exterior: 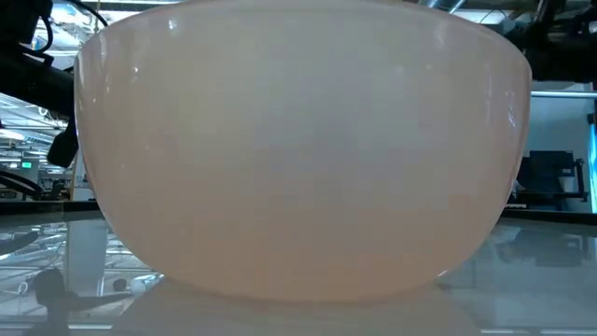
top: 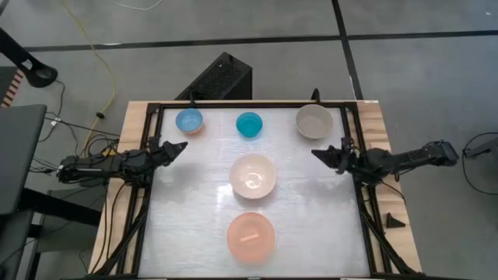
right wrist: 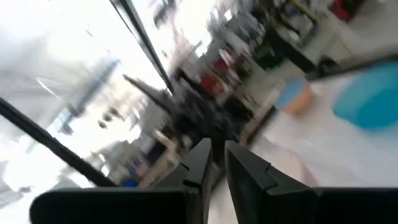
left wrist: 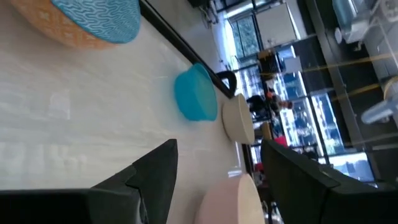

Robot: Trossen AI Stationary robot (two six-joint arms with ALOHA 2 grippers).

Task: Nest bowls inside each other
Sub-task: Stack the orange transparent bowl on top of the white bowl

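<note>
Five bowls stand apart on their bases on the white table. Along the far edge are a light blue bowl point(top: 189, 120), a turquoise bowl point(top: 249, 124) and a grey-beige bowl point(top: 313, 121). A pale pinkish-white bowl point(top: 253, 176) sits in the middle. A salmon-pink bowl point(top: 250, 236) sits near the front and fills the low view point(exterior: 298, 159). My left gripper point(top: 179, 146) hovers open at the table's left edge, pointing inward point(left wrist: 219, 149). My right gripper point(top: 316, 153) hovers at the right edge with its fingers almost together point(right wrist: 217, 152) and nothing between them.
A black frame rail point(top: 156, 109) runs around the table top. A black box point(top: 222, 78) stands on the floor beyond the far edge. A small black wedge point(top: 394, 221) lies on the wooden strip at the right. Bare table lies between the bowls and each gripper.
</note>
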